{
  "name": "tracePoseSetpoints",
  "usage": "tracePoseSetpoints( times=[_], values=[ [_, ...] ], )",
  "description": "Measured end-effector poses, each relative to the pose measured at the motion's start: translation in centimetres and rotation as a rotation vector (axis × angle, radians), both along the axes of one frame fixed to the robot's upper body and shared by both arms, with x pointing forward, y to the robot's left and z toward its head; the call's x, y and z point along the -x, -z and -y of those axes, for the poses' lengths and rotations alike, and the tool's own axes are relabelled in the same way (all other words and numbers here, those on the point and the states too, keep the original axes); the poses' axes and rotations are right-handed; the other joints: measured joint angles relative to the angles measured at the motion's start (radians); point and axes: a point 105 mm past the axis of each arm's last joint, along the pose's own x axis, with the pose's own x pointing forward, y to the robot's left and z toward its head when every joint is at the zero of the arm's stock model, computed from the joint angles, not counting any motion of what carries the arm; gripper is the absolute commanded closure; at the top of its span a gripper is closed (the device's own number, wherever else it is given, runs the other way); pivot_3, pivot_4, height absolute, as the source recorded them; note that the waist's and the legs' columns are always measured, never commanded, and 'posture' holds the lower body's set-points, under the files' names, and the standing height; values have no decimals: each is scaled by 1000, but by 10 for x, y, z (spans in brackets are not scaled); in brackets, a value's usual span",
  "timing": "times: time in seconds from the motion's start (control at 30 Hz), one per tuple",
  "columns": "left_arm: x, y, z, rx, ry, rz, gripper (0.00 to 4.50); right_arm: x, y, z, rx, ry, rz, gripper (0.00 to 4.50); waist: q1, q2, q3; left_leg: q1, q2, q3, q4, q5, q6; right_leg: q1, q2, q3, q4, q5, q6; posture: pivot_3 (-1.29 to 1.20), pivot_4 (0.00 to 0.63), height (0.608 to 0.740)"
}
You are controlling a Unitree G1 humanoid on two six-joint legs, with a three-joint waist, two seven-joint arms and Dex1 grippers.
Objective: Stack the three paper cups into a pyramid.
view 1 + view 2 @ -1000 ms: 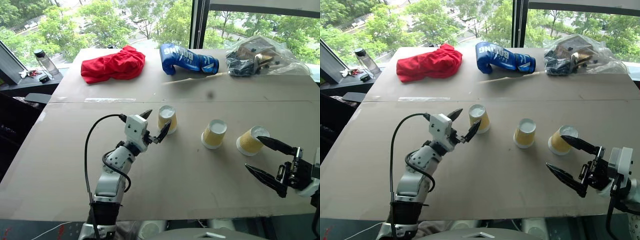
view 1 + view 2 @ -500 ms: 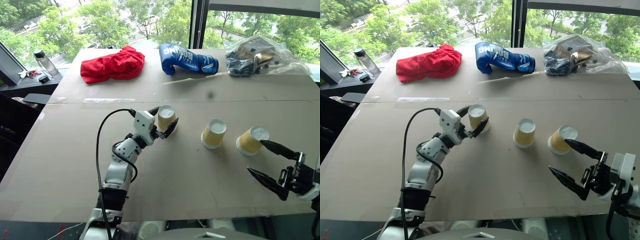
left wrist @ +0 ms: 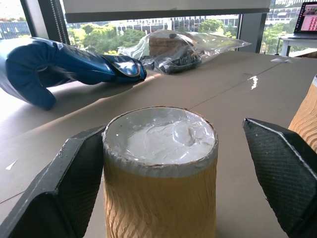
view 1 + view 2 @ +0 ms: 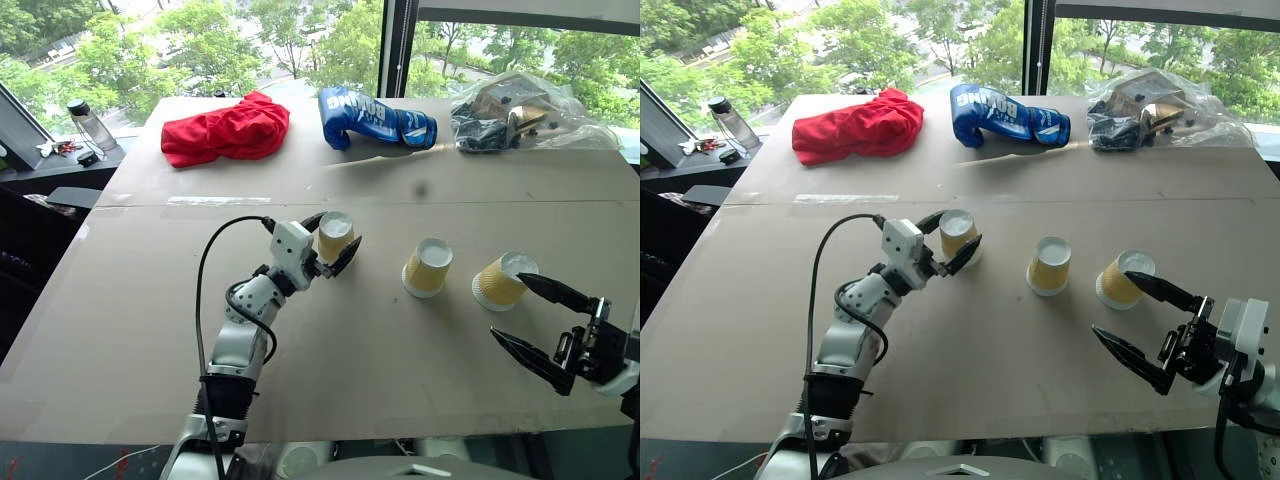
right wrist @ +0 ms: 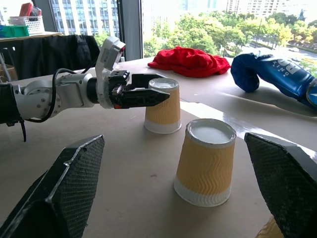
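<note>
Three yellow-tan paper cups stand upside down in a row on the brown table: a left cup, a middle cup and a right cup. My left gripper straddles the left cup, open. One finger rests against the cup's side and the other finger stands a gap away. My right gripper hangs open near the table's front edge, just in front of the right cup, with nothing between its fingers.
Along the table's far side lie a red cloth, a blue boxing glove and a clear plastic bag of items. A bottle stands on a ledge off the table's far left.
My left gripper has moved forward and right, from just beside the left cup to around it, and its fingers have stayed about as wide open. The right gripper has stayed put.
</note>
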Motion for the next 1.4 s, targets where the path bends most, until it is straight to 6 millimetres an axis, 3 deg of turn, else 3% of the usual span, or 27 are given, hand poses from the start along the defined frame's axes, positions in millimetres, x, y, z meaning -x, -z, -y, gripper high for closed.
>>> tracePoseSetpoints(
  times=[0.07,0.47,0.67,0.9,1.4],
  values=[
    [0,-1,-2,-6,-5,8,2099,0,0,0,0,-1,-4,0,0,0,0,0,0,0,0,0,0,0,0,0,0,0,0,0,150,737],
    [-1,-2,4,-8,35,9,2101,0,1,0,0,0,-10,0,0,0,0,0,0,0,0,0,0,0,1,0,0,0,0,0,150,737],
    [14,2,36,-20,246,-18,2101,4,3,7,13,29,-23,0,0,0,0,0,-1,0,0,0,0,0,1,0,0,0,0,0,150,737],
    [23,-6,56,-37,380,6,2101,7,5,10,19,43,-38,0,-2,0,0,0,0,0,0,0,0,0,1,0,0,0,0,0,150,737],
    [25,-4,62,-63,437,-3,2101,6,2,9,20,65,-31,0,-1,0,0,0,0,0,0,0,0,0,2,0,0,0,0,0,150,737]
  ],
)
